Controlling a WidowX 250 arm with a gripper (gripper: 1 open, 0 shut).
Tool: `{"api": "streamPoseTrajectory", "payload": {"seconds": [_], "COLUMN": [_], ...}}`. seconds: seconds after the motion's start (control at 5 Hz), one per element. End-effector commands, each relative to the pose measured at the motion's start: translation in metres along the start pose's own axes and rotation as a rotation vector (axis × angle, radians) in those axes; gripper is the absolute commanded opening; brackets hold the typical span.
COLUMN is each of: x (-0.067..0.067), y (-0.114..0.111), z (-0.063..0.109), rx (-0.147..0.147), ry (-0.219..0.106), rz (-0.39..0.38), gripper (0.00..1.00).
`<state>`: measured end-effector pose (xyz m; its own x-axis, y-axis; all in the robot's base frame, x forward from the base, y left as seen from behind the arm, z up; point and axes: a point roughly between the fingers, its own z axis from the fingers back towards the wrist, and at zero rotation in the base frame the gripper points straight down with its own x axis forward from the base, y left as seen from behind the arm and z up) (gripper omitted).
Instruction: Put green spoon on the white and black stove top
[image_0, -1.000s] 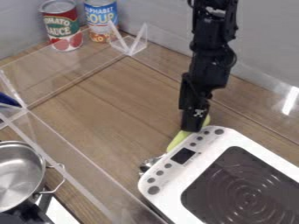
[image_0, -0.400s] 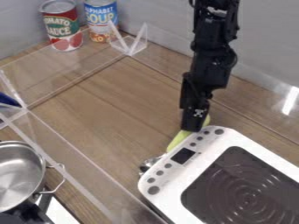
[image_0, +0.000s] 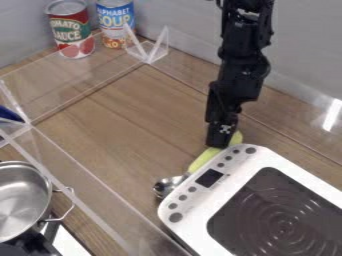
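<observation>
Grasp stage: the gripper (image_0: 223, 139), jaws apart, poised straight down over the spoon (image_0: 203, 163) (handle just beside the stove top's (image_0: 262, 205) left edge, bowl on the table (image_0: 127, 120)). Next, probably: close, lift, carry onto the stove.

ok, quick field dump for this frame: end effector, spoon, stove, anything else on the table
end effector: pointing down, low over the spoon's handle; open, per the recorded state
green spoon: on the wooden table, against the stove's left edge, silver bowl toward the camera
white and black stove top: lower right, nothing on its black surface
steel pot: lower left
cans: two, back left corner
task status: spoon not yet on stove
</observation>
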<state>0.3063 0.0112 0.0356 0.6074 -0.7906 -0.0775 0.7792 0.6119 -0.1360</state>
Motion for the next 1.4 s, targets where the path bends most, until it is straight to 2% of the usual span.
{"api": "streamPoseTrajectory", "payload": {"seconds": [0.0,0.2,1.2], "x": [0.0,-0.003,0.005], "y": [0.01,0.011,0.02], "z": [0.018,0.019,0.02], "rx": [0.058,0.062,0.053], "ry": [-0.03,-0.031,-0.052], "rz": [-0.011,-0.009,0.027], "gripper": [1.0,1.0,1.0]}}
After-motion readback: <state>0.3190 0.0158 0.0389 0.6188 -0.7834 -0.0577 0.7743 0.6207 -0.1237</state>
